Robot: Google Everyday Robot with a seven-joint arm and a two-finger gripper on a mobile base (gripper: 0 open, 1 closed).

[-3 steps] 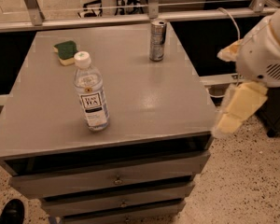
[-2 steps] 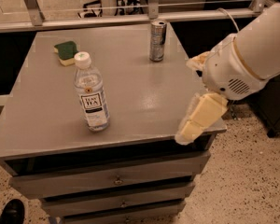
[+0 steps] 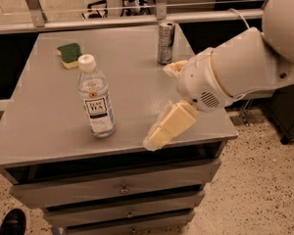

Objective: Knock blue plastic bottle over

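Starting at the far left, down on the speckled floor (image 3: 264,190), there's the toe of a dark shoe (image 3: 10,222) beside the grey table (image 3: 39,131), which has drawers (image 3: 122,187) stacked under its top. Up on the back left of the tabletop lies a green sponge (image 3: 69,54) with a yellow underside, flat and on its own. Just in front of it, and a touch to the right, here's the bottle (image 3: 95,99): upright, white cap on, label facing us, standing left of centre toward the front edge and touching nothing else. Bare tabletop to its right, nothing in the way on that side. Then comes the gripper (image 3: 159,104), hanging low over the front right part of the table, near the bottle but clear of it. Its two cream fingers (image 3: 169,126) are spread wide with nothing held; the lower one slants down toward the front edge and the upper one points toward the back. Behind it, a silver can (image 3: 165,42) stands upright near the back edge, well apart from the bottle. Furthest right, the big white arm (image 3: 245,67) reaches in from the top corner, and a metal rail (image 3: 112,21) runs along behind the table.
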